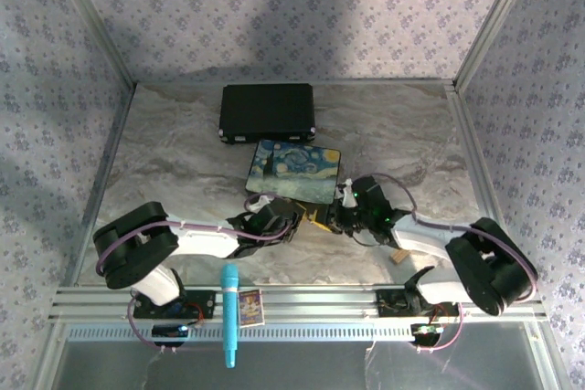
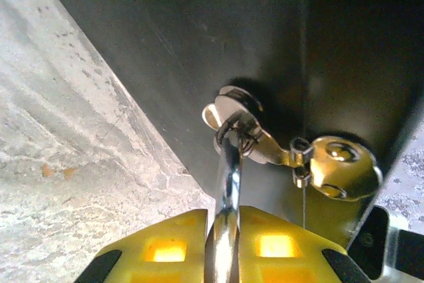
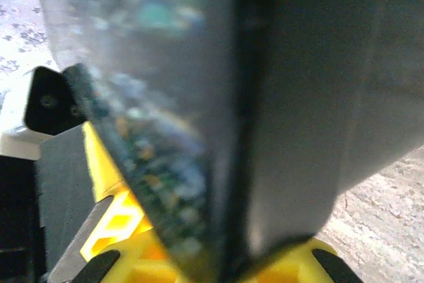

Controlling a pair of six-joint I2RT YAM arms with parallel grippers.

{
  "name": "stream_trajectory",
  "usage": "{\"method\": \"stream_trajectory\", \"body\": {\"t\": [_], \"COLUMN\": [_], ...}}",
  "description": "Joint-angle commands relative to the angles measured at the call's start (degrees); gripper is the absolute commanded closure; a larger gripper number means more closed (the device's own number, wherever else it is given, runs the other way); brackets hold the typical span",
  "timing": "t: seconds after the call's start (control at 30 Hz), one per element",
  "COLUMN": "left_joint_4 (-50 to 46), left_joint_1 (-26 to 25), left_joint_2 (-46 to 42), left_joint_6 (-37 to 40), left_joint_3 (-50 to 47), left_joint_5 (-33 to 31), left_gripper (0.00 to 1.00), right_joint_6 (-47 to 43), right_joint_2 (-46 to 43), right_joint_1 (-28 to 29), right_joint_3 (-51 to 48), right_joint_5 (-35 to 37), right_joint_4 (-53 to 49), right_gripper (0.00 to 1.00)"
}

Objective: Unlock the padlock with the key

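Judging from how things lie, the task is taken to be at an early-to-middle stage: the lock is held ready, but no unlocking can be seen. In the left wrist view the left end effector [image 2: 225,226] is shown nearly closed, its yellow fingers [image 2: 165,250] clamped on the silver shackle of the padlock [image 2: 228,170]. The shackle rises from between them and passes through the loop of the brass hasp [image 2: 268,147] on the dark front wall of the painted box [image 1: 294,169]. The lock's brass body is hidden between the fingers, so whether the key is seated in it cannot be told. From above, both arms are seen meeting at the near edge of that box, in the middle of the table [image 1: 183,152]. The right end effector [image 3: 212,266] is pressed close against the box's edge in a blurred view, and it is nearly closed, but whether it has hold of the key cannot be told. Left to be done, by this reading: the key turned in the lock, and the shackle released and drawn out of the hasp.
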Motion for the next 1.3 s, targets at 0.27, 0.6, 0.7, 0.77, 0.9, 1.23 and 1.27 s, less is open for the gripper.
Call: {"method": "stream_trajectory", "body": {"t": [0.27,0.6,0.7,0.77,0.9,1.23,1.27], "left_joint_4": [-5.7,-13.4,-13.9,-13.8,-13.2,-12.2,-11.8], "left_joint_1": [-0.9,0.3,0.3,0.3,0.3,0.3,0.3], "left_joint_2": [-2.1,-5.9,-6.1,-6.2,-6.1,-6.5,-6.5], "left_joint_6": [-0.5,1.2,1.6,1.6,2.1,2.8,2.7], "left_joint_3": [-0.5,-0.2,-0.3,-0.4,-0.2,-0.5,-0.6], "left_joint_5": [0.7,-0.1,0.5,0.7,1.6,2.6,2.7], "left_gripper": [1.00,1.00,1.00,1.00,1.00,1.00,1.00], "right_joint_6": [-23.6,-49.5,-53.9,-55.4,-59.9,-65.2,-65.2], "right_joint_2": [-9.1,-16.0,-15.6,-15.6,-14.6,-8.3,-7.7], "right_joint_1": [2.3,10.5,15.5,17.9,20.8,21.2,21.2], "right_joint_3": [7.8,7.5,6.8,5.9,3.9,5.7,5.8], "right_joint_5": [12.8,24.9,26.8,27.8,30.3,30.3,30.4], "right_joint_4": [-26.9,-31.9,-27.7,-24.6,-17.5,-13.9,-13.7], "right_gripper": [0.74,0.31,0.42,0.44,0.50,0.56,0.58]}}
